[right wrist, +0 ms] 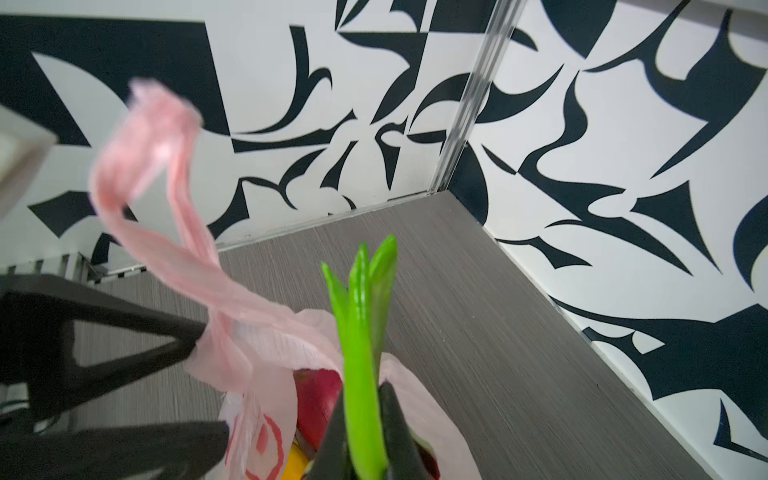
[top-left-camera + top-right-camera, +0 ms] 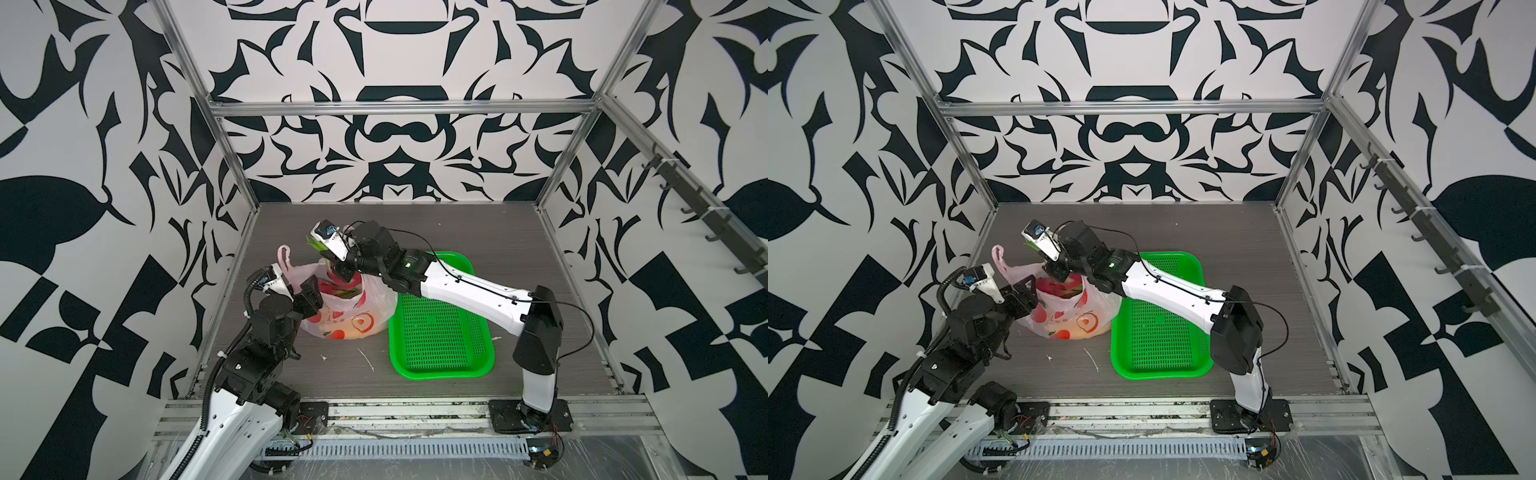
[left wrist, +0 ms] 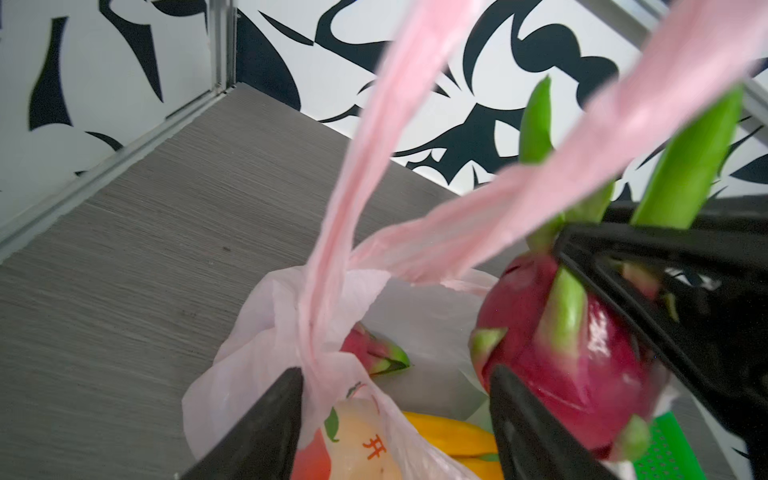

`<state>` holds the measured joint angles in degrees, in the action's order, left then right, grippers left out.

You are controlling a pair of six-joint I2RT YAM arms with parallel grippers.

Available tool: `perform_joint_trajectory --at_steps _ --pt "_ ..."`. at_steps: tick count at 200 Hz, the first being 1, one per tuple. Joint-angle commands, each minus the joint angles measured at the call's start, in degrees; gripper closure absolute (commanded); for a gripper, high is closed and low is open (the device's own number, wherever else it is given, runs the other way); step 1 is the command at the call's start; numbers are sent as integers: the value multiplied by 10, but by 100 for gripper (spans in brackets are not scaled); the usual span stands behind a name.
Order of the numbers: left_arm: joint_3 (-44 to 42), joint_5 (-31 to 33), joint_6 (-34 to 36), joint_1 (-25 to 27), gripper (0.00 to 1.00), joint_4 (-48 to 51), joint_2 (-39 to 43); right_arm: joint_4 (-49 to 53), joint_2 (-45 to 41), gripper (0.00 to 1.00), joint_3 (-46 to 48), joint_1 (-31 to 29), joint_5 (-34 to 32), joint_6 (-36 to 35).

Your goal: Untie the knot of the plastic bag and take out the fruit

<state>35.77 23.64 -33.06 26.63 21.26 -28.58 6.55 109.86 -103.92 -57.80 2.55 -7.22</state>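
Your workspace is a grey wood-grain tabletop [image 2: 457, 232] boxed in by black-and-white patterned walls [image 2: 415, 54] on an aluminium frame [image 2: 399, 107], with white scraps [image 2: 368, 360] lying in front of the pale-pink plastic bag [image 2: 353, 318], which sits left of centre just beside the green perforated basket [image 2: 440, 332]. Your right gripper [image 1: 365, 432] is clamped on the green scale tips of a magenta dragon fruit [image 3: 582, 353] at the bag's gaping mouth, while your left gripper [image 3: 395, 415] stands with jaws wide apart at the bag's rim beside a loose handle loop [image 3: 374, 145]; a second dragon fruit [image 3: 361, 345] and bananas [image 3: 449, 436] lie inside.
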Motion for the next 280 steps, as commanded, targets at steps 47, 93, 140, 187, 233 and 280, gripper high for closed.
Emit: perform_joint_trajectory --at_steps 47,93,140,187,233,280 --pt "67 -101 81 -1 20 1 2 3 -53 100 -58 20 37 99" --pt "121 -156 91 -1 16 49 -8 20 -53 100 -83 45 68 159" --pt "156 -237 116 -1 4 67 -55 42 -48 100 -102 46 74 173" --pt "168 -264 130 -1 1 46 -119 49 -53 100 -110 47 97 193" --pt "166 -247 139 -1 0 3 -154 47 -53 100 -110 47 122 217" --pt "158 -256 143 -1 0 -42 -178 38 -48 100 -111 47 147 242"
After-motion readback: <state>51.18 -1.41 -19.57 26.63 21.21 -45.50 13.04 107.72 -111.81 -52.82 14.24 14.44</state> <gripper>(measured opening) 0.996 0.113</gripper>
